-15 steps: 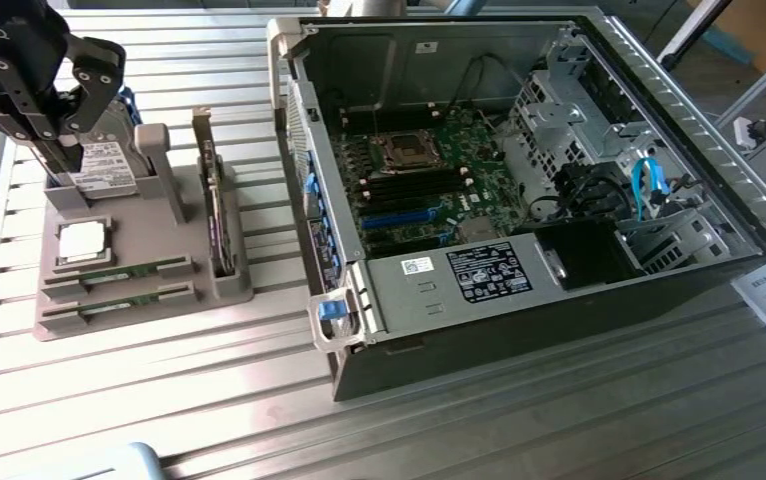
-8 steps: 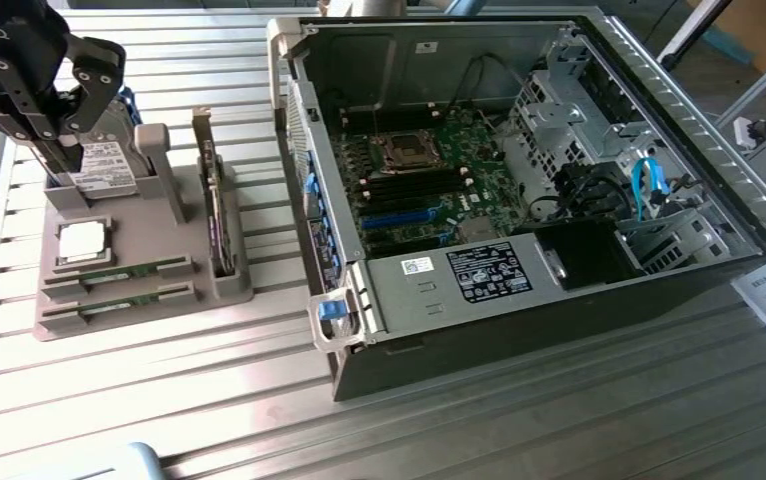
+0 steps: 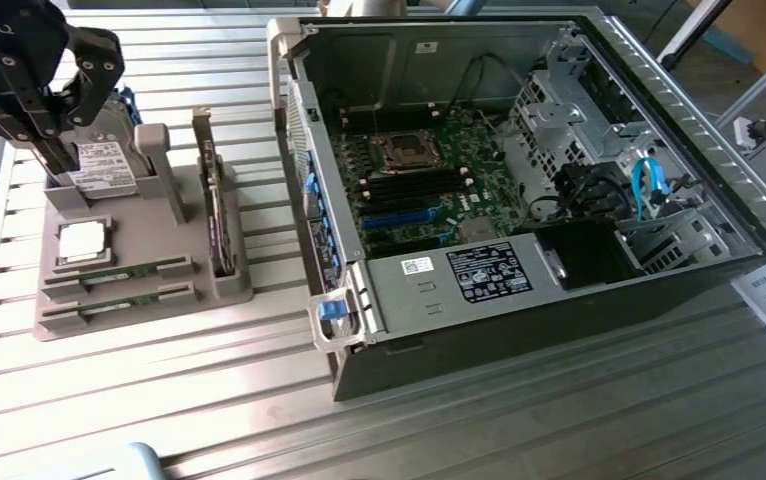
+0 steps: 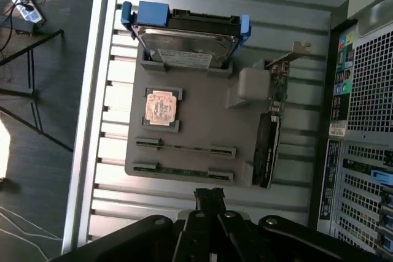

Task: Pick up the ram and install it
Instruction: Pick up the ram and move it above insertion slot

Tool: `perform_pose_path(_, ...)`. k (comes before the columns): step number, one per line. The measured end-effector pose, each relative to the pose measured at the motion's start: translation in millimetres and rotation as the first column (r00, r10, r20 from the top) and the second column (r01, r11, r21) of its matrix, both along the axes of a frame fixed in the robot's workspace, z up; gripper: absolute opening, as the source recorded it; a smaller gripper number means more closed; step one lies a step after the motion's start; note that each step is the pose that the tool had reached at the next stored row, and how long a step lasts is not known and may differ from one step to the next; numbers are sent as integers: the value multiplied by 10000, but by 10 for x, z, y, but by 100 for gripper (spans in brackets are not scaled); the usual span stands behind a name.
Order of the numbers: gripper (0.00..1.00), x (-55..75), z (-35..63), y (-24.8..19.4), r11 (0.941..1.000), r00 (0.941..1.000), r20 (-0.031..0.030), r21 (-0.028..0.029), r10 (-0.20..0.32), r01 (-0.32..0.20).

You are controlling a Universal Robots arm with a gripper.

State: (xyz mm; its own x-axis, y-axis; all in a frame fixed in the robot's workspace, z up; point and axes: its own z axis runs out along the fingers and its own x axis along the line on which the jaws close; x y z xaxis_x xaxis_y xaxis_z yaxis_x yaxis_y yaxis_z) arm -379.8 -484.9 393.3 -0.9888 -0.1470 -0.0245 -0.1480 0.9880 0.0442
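Green and narrow, the ram stick (image 4: 184, 149) is lying slotted in the grey plastic tray (image 4: 202, 121), a twin stick (image 4: 182, 170) just beside it. The black gripper (image 4: 210, 194) is hovering above, jaws closed, seemingly holding nothing.

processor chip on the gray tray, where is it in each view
Exterior view: processor chip, on the gray tray at the exterior view's left.
Wrist view: processor chip, between the hard drive and the two ram sticks.
Shared landmark: the upright hard drive next to it.

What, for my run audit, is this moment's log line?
gripper: shut, empty | two thin green ram sticks: seated in grey plastic tray | install: not done
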Motion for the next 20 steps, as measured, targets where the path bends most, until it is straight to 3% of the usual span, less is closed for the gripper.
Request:
perform_pose_path(5, 11, -3, 0, 0, 9932, 9932, -1, -15, 1167, -1167)
perform_pose_path(6, 11, -3, 0, 0, 9897, 9897, -2, -20, 1434, -1434)
perform_pose_path(8, 11, -5, -1, 0, 9763, 9763, -6, -42, 2163, -2163)
perform_pose_path(10, 11, -6, -3, 0, 9539, 9539, -13, -71, 3001, -3001)
perform_pose_path(12, 11, -6, -4, 0, 9356, 9356, -22, -96, 3530, -3530)
perform_pose_path(14, 11, -6, -7, 0, 9099, 9100, -35, -125, 4146, -4146)
perform_pose_path(16, 11, -6, -8, 0, 8958, 8959, -41, -140, 4441, -4441)
perform_pose_path(17, 11, -6, -9, 0, 8847, 8849, -48, -153, 4658, -4658)
perform_pose_path(19, 11, -6, -12, 0, 8554, 8555, -64, -181, 5177, -5177)
perform_pose_path(20, 11, -6, -14, 0, 8452, 8454, -69, -190, 5340, -5340)
